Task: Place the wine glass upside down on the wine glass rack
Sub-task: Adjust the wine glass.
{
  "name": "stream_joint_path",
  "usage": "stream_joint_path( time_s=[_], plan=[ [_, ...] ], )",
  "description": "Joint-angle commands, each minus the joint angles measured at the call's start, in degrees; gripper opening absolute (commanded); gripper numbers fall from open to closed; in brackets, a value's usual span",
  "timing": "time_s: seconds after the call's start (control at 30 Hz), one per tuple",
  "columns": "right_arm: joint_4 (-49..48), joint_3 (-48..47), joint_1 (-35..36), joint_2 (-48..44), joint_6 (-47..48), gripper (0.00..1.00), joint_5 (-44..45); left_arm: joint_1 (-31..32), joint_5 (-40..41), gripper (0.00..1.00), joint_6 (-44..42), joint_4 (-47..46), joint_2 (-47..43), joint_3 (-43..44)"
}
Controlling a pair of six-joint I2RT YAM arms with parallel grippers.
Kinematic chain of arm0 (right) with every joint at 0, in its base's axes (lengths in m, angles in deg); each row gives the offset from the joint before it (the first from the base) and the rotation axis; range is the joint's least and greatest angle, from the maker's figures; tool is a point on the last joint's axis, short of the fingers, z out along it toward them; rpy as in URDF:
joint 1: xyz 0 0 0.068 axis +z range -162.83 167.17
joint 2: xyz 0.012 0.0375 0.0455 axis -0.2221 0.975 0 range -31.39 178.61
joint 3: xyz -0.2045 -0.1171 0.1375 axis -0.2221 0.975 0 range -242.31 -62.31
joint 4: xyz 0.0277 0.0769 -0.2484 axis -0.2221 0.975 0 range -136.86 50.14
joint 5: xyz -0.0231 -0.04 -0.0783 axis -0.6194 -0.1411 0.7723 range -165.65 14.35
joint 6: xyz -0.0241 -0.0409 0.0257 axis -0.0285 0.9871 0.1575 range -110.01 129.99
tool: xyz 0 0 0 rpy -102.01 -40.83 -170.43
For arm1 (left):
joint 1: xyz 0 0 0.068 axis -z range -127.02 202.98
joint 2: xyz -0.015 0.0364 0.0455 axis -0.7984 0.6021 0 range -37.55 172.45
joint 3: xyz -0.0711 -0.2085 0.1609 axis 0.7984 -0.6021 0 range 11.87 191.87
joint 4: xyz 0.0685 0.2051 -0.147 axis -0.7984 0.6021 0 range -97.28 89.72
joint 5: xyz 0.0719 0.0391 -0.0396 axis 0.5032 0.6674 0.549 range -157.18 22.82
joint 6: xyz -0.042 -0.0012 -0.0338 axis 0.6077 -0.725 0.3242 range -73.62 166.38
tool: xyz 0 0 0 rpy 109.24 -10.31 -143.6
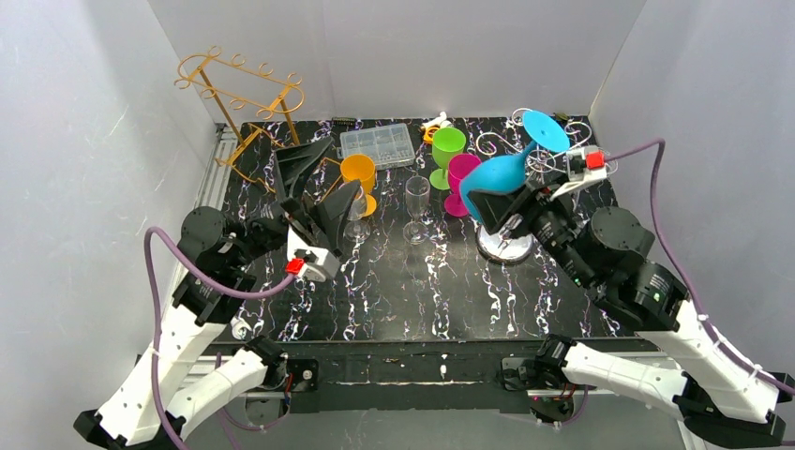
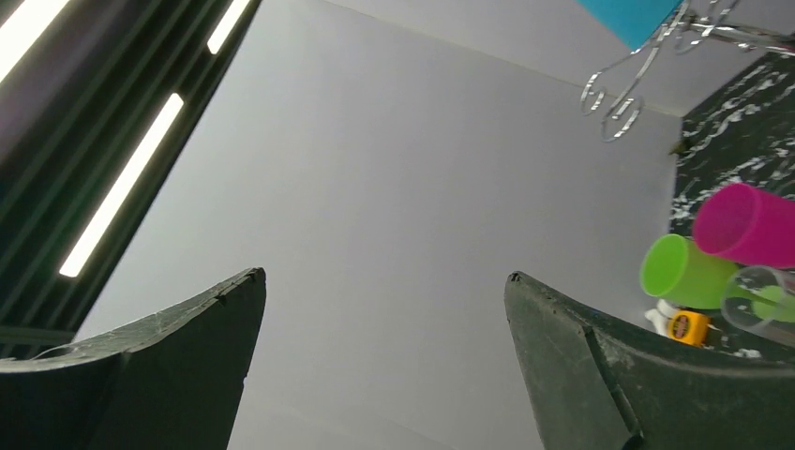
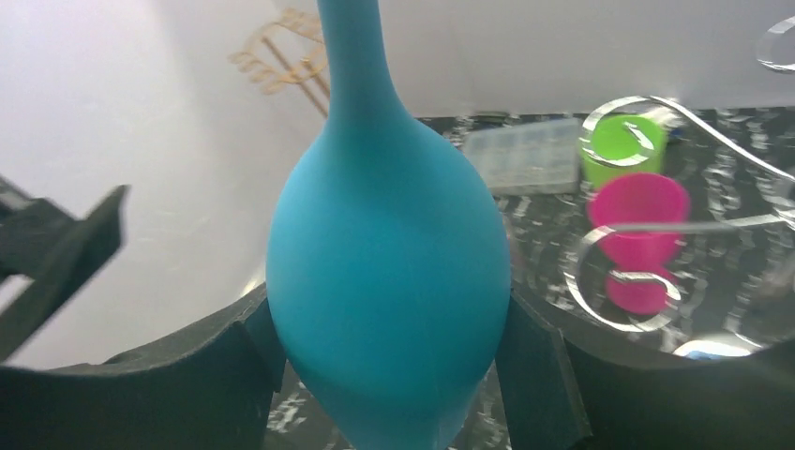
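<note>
A blue wine glass (image 1: pixel 502 173) is tilted with its round foot (image 1: pixel 546 131) up and to the right. The foot is above the top hooks of the silver wire wine glass rack (image 1: pixel 497 142), whose round base (image 1: pixel 506 247) stands on the table. My right gripper (image 1: pixel 492 202) is shut on the bowl (image 3: pixel 389 281), with a black finger pressed against each side and the stem pointing up. The rack's wire loops (image 3: pixel 619 281) curl just right of the bowl. Over the table's left side my left gripper (image 1: pixel 319 178) is open and holds nothing. It points up at the back wall (image 2: pixel 384 275).
An orange glass (image 1: pixel 358 173) and a clear glass (image 1: pixel 356 225) stand right beside the left gripper. Another clear glass (image 1: pixel 416 202) stands mid-table. Green (image 1: pixel 447 150) and magenta (image 1: pixel 461 178) glasses are left of the rack. At the back are a plastic box (image 1: pixel 377 143) and a gold rack (image 1: pixel 239 89).
</note>
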State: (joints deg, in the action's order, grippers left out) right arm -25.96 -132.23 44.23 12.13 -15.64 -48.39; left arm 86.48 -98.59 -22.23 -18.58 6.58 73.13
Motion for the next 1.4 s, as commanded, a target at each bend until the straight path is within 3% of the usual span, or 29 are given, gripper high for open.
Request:
stream_joint_path(
  time_s=[0.0,0.6,1.0,1.17,1.37],
  plan=[
    [6.04,5.83,0.03,-7.39,3.44,0.44,10.66,-0.1,-1.53,0.98,3.24,7.04,-1.55,-2.23],
    [19.38,21.08,-0.01,-22.01,-3.32,0.44,26.16,-0.12,-0.06,0.98,3.82,6.42,0.75,-4.52],
    [25.19,21.43,0.26,-16.5,-10.87,0.43,35.24,-0.1,-1.01,0.98,10.75,6.27,1.29,-4.39],
    [24.94,24.22,0.51,-14.47,-14.19,0.41,35.36,-0.09,-1.32,0.98,16.55,6.37,0.36,-4.54],
    [21.79,27.74,0.5,-14.2,-14.5,0.46,38.69,-0.08,-0.96,0.98,20.44,6.69,-0.46,-4.77]
  ],
)
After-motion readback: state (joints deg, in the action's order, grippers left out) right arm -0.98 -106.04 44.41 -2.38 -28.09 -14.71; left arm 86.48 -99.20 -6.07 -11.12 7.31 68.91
